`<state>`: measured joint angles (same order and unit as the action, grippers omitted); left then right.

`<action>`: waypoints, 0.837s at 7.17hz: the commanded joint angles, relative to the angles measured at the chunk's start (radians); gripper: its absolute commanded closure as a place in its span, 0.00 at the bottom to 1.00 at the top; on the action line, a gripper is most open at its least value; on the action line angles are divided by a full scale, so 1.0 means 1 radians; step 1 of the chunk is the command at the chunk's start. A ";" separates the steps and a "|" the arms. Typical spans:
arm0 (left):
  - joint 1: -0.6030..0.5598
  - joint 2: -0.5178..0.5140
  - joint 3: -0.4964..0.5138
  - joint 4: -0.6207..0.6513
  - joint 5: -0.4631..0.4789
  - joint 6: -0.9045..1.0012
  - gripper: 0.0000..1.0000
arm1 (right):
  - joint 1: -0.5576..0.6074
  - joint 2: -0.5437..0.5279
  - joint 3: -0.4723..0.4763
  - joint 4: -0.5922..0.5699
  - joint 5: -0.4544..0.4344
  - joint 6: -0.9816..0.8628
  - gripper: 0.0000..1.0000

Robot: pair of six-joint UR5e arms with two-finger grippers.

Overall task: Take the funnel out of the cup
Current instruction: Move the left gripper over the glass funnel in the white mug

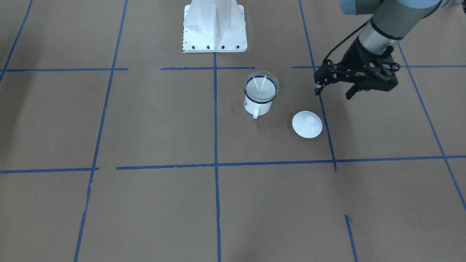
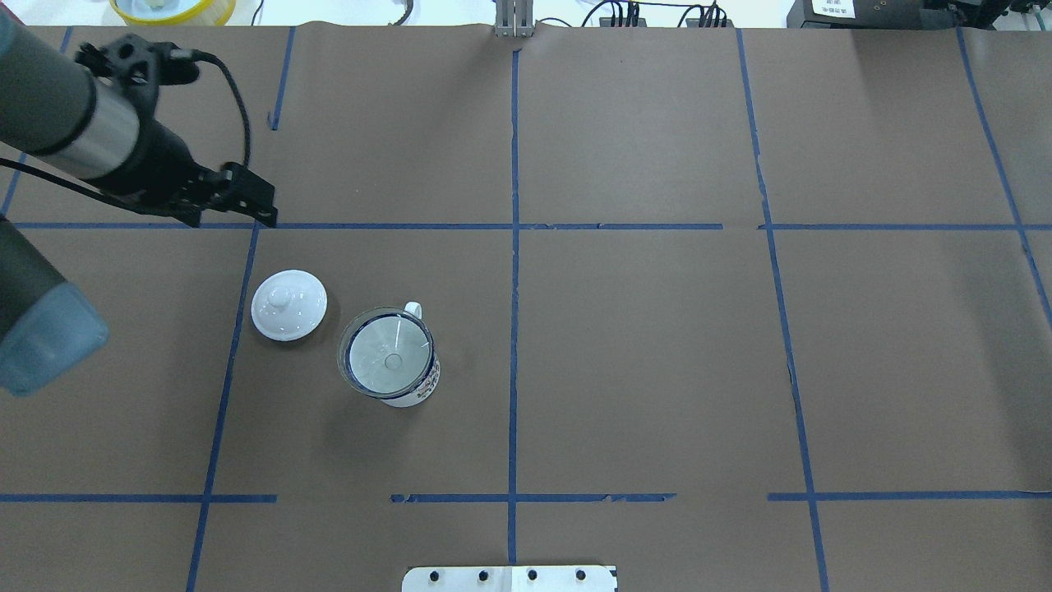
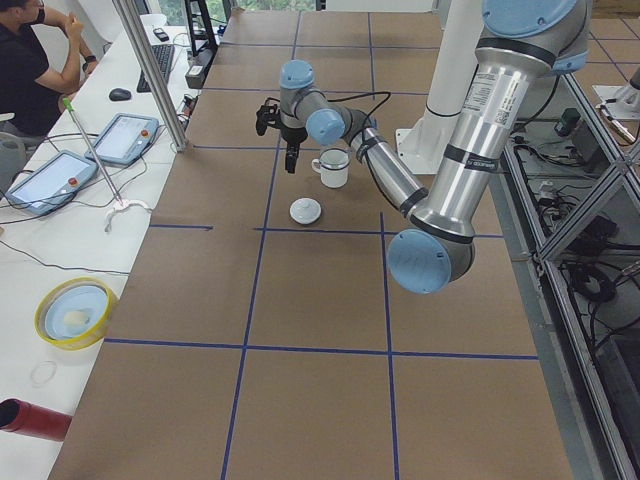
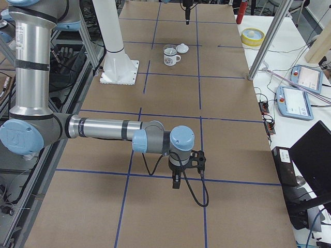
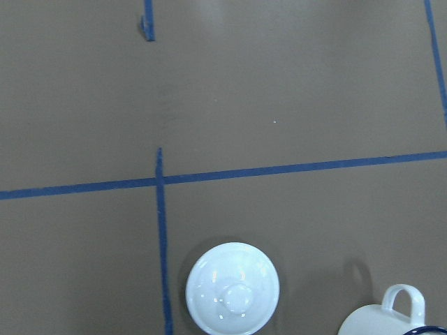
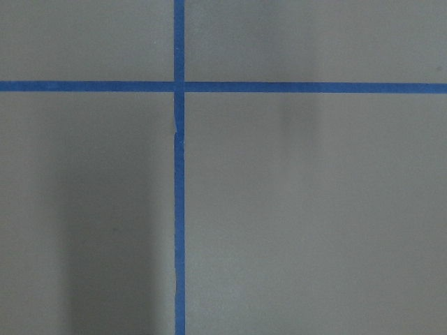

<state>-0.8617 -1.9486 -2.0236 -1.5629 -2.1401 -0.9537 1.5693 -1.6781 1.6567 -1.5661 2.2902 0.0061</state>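
not started: funnel [image 1: 260, 89] sits in cup [image 1: 256, 105], left pincer [image 1: 333, 94] wide open, empty, apart from both; right pincer [image 4: 176, 184] wide open, empty.

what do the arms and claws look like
The left arm and right arm are silver-grey tubes with pale blue joint caps; the right bears a white label. The left claw and right claw are black two-finger units, each with a black cable looping from the wrist.
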 commanded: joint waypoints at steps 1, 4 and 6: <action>0.213 -0.158 0.009 0.129 0.154 -0.191 0.00 | 0.000 0.000 0.000 0.000 0.000 0.000 0.00; 0.310 -0.240 0.037 0.176 0.242 -0.249 0.00 | 0.000 0.000 0.000 0.000 0.000 0.000 0.00; 0.363 -0.246 0.091 0.173 0.322 -0.254 0.00 | 0.000 0.000 0.000 0.000 0.000 0.000 0.00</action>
<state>-0.5261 -2.1878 -1.9656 -1.3906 -1.8565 -1.1995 1.5692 -1.6782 1.6567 -1.5662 2.2902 0.0061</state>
